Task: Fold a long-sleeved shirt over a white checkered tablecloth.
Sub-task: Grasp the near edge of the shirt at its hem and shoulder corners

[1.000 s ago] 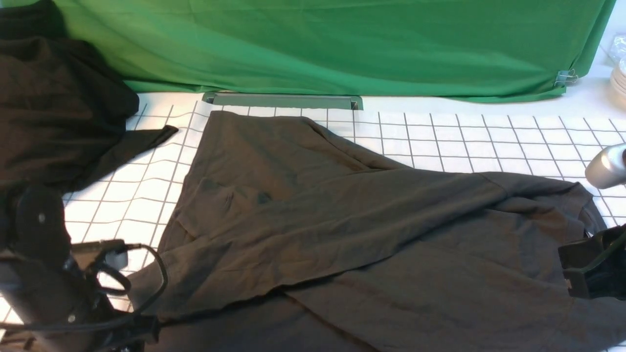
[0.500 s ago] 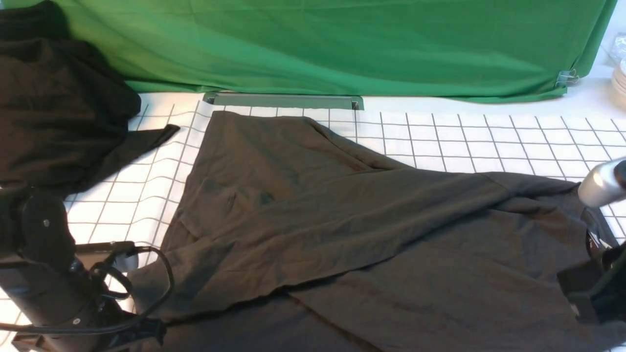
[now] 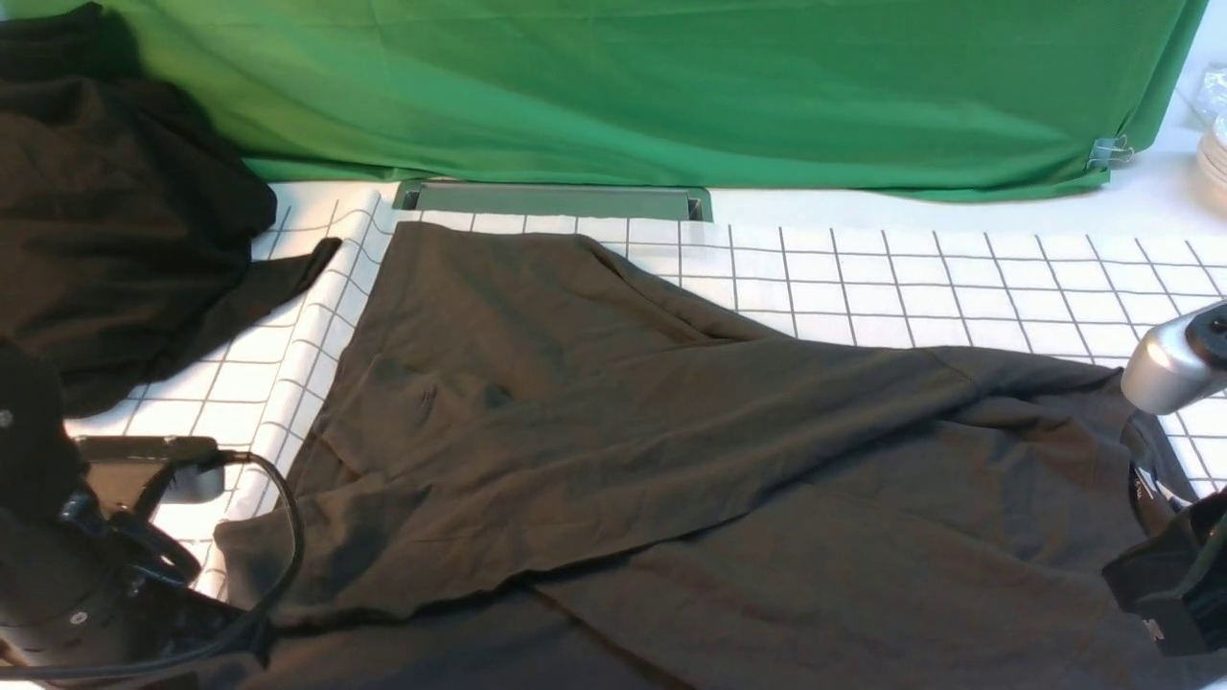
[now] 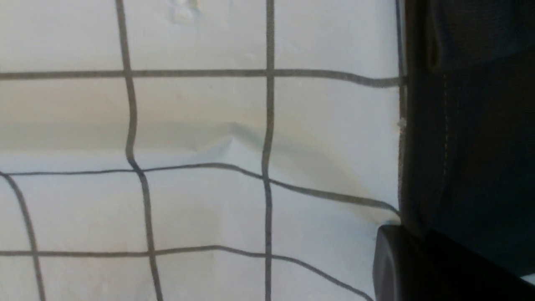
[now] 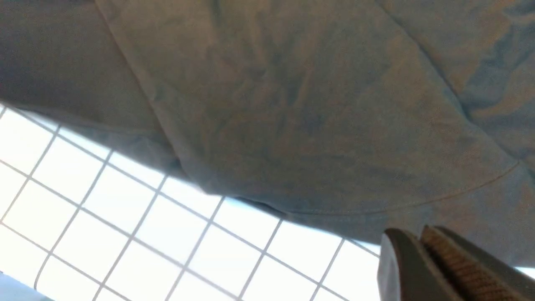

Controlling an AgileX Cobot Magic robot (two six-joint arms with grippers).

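Note:
The long-sleeved shirt (image 3: 671, 460), dark charcoal-olive, lies spread across the white checkered tablecloth (image 3: 959, 278), with one sleeve folded diagonally over the body. No print shows. My left gripper (image 4: 402, 255) is shut on the shirt's hem (image 4: 422, 146) at the near left corner; only one dark finger shows. My left arm (image 3: 67, 575) covers that spot in the front view. My right gripper (image 5: 418, 240) is shut and empty above the shirt's edge (image 5: 334, 209) near the collar (image 3: 1143, 460), and the cloth there lies on the tablecloth (image 5: 125, 217). The right arm (image 3: 1174, 594) is low at the right edge.
A blacker heap of cloth (image 3: 115, 220) lies at the far left, one flap reaching onto the tablecloth. A green backdrop (image 3: 671, 86) hangs behind, with a grey-green bar (image 3: 556, 198) at its foot and a binder clip (image 3: 1110, 151) at its right corner. The tablecloth is rucked up along the shirt's left side.
My left gripper has shut and moved left; the shirt and the tablecloth under it slid left with it. The right arm came nearer, and the collar came into view.

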